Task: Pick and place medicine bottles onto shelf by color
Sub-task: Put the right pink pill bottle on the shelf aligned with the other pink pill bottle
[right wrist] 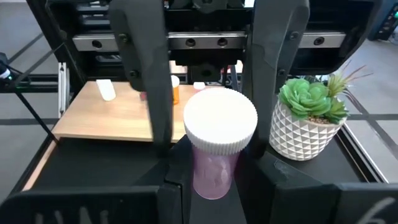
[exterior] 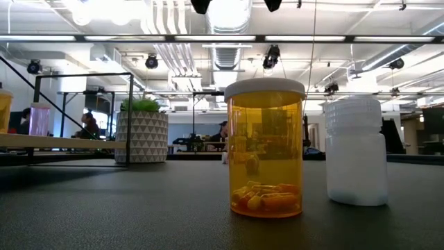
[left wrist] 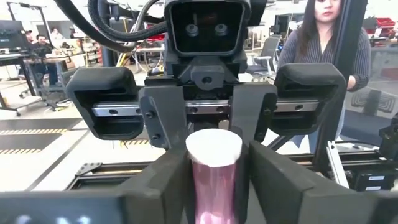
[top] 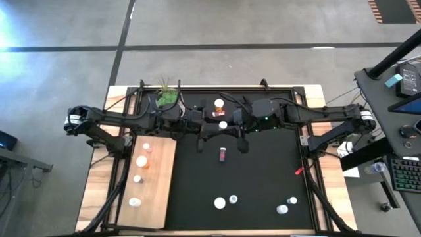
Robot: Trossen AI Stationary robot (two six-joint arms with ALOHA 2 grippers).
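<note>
Your left pincer and right pincer both clamp one pink bottle above the desk, mid-handover

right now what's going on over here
Both arms meet over the middle of the black mat. The right claw is shut on a pink bottle with a white cap, and the left claw is at that same bottle, so it looks like a handover. Four bottles are on the shelf on the left side, and several loose bottles lie on the mat.
</note>
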